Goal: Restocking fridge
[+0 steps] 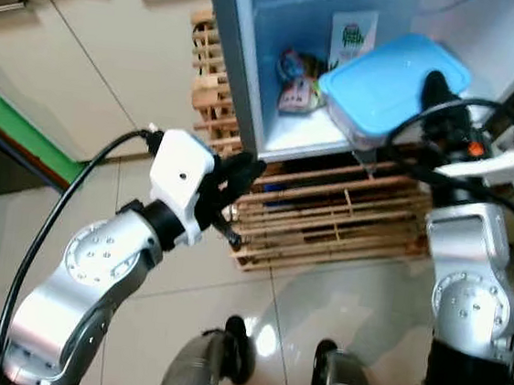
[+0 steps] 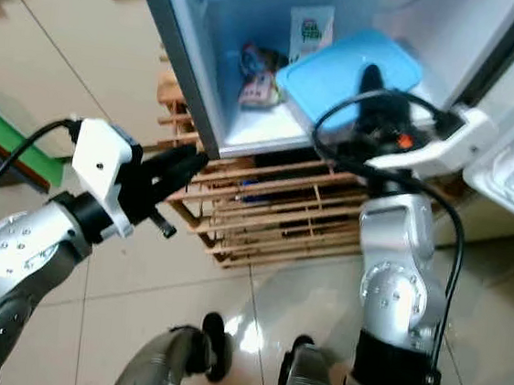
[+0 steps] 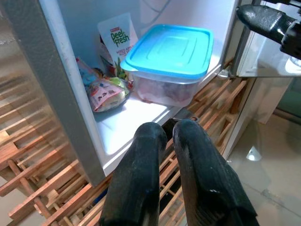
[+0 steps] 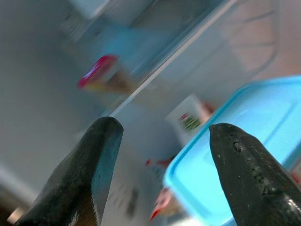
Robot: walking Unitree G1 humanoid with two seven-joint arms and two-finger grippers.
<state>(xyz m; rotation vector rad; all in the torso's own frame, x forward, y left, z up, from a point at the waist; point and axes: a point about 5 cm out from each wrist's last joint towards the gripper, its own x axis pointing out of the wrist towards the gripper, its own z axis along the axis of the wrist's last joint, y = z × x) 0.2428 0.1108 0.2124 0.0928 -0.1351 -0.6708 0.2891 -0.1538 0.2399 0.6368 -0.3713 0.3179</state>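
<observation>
Far below the head camera, the robot's two dark feet (image 1: 236, 347) stand on pale, glossy floor tiles (image 1: 338, 293). Left gripper (image 1: 240, 177) is raised in front of the open fridge (image 1: 244, 53), below and to the left of its bottom shelf, with both black fingers (image 3: 141, 188) pressed together side by side and holding nothing. Right gripper (image 4: 160, 141) is level with the shelf, fingers spread wide apart, one fingertip (image 1: 431, 82) showing dark over the near edge of the container's lid; whether it touches the lid cannot be determined. Task item: a clear plastic container (image 3: 164, 89) with a blue lid (image 3: 171, 49) sits on the white bottom shelf (image 3: 127, 120) of the fridge, at the shelf's front right, its near corner reaching past the shelf edge. Reddish contents show through the clear wall. Behind and to the left of the container, a white and green pouch (image 3: 117, 35) stands upright against the back wall, and a small colourful packet (image 3: 106, 92) lies flat on the shelf beside it. A slatted wooden rack (image 1: 328, 218) sits on the floor under and around the fridge base. Higher inside the fridge, the right wrist view shows a blurred red-topped item (image 4: 96, 70) on an upper level.
</observation>
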